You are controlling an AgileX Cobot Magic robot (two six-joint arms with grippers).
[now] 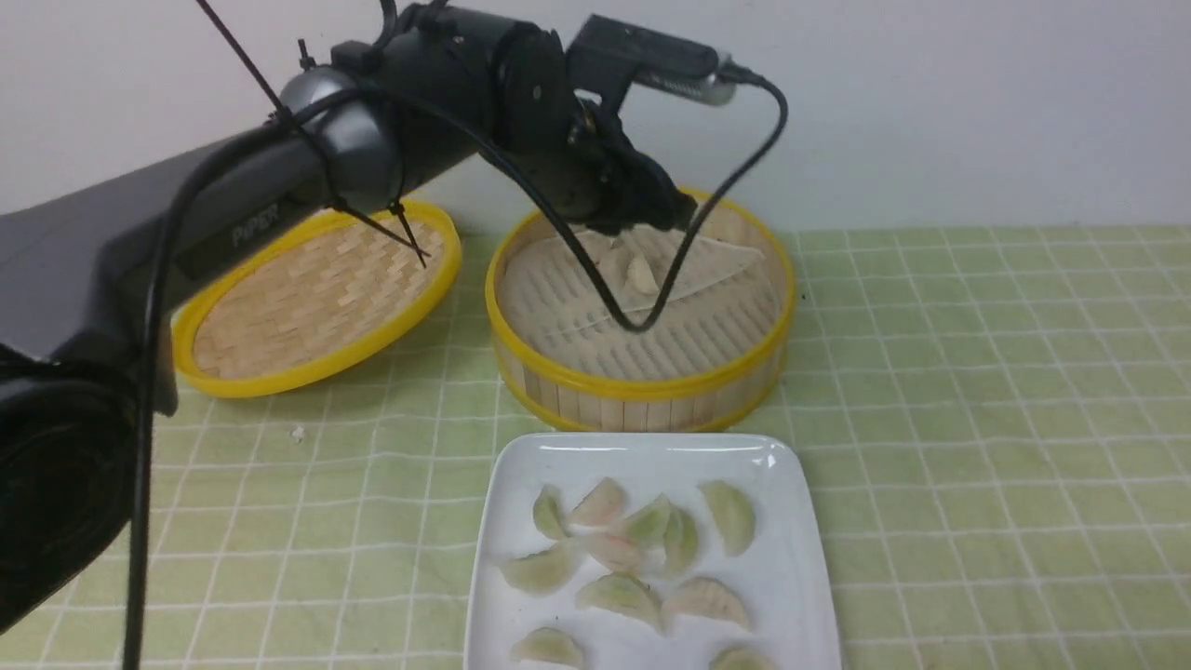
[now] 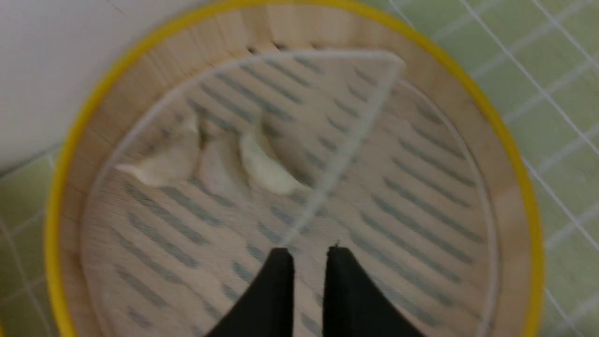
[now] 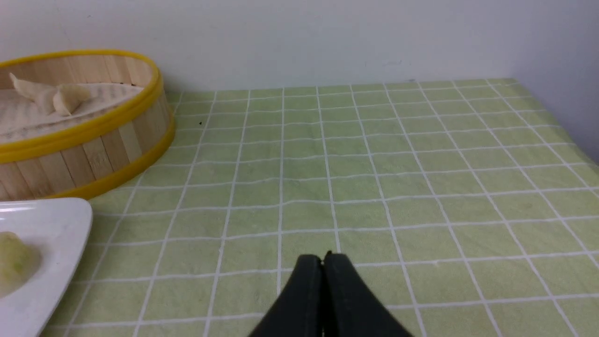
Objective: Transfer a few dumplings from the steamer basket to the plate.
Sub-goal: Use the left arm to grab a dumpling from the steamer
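Three dumplings (image 2: pixel 210 164) lay bunched together in the steamer basket (image 1: pixel 642 386), on the far left part of its perforated liner (image 2: pixel 374 187); the rest of the liner was bare. The basket stood at the far middle of the table, and the plate (image 1: pixel 791 558) sat just near of it, holding about ten dumplings (image 1: pixel 642 549) in a loose cluster. By that count I judged the job mostly done, perhaps already enough for "a few"; at most those three were left to fetch.

My left claw (image 2: pixel 309 255) hung above the basket, near of the three, its tips a narrow gap apart and pinching nothing. My right claw (image 3: pixel 323 257) was pressed together and empty, low over the green checked cloth (image 1: pixel 977 419) right of the plate. The woven lid (image 1: pixel 316 298) lay left of the basket.
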